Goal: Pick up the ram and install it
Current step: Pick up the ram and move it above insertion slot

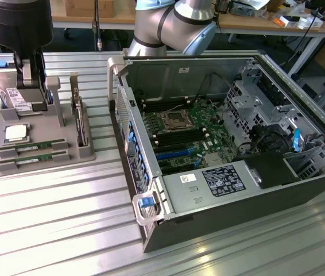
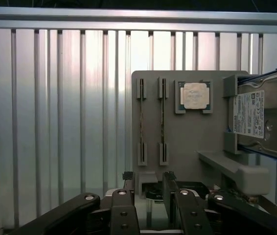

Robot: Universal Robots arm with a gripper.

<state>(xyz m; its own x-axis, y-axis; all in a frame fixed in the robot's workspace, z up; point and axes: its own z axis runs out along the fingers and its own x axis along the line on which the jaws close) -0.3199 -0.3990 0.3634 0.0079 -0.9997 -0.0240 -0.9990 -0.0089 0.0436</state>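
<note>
Presently we find the black gripper (image 2: 148, 178) part open, empty; misalignment could jam the thin green ram (image 2: 163, 122) against its grey tray (image 2: 192, 142).

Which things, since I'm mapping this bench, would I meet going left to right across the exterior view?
ram sticks → upright card → CPU socket → blue strip

Silver jointed arm (image 1: 174, 26), black hand (image 2: 148, 177) with bright screws.

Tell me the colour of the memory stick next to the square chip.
The memory stick is green, clearest in the exterior view.
</note>
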